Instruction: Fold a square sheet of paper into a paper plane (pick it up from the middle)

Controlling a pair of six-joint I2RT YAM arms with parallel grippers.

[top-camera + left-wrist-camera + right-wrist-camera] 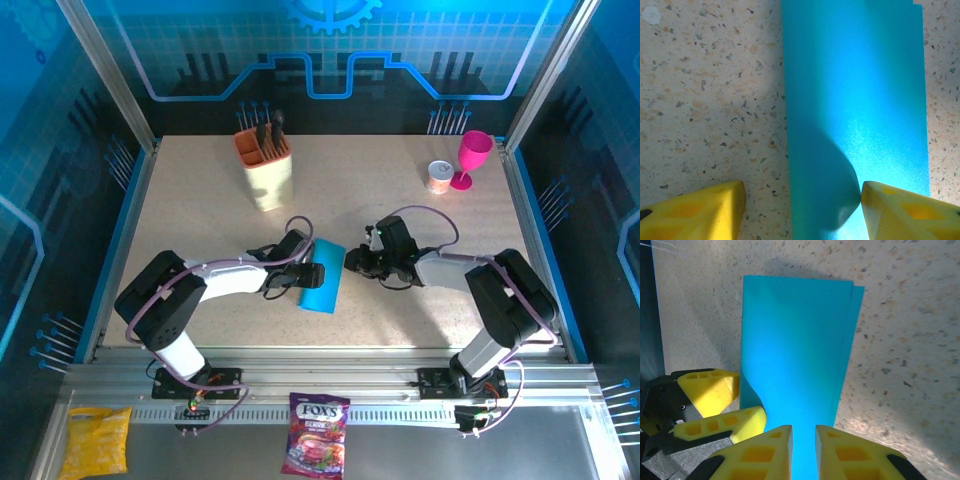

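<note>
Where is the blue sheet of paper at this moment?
In the top view the blue sheet of paper lies folded near the middle of the table, between the left claw and the right claw.

Folded square sheet of paper (325,282) boxed in: left gripper (308,273) on its left, right gripper (352,262) on its right. Table (400,325) bare on its near side. Far behind it: utensil holder (268,172), pink goblet (472,158), small can (438,177).
</note>
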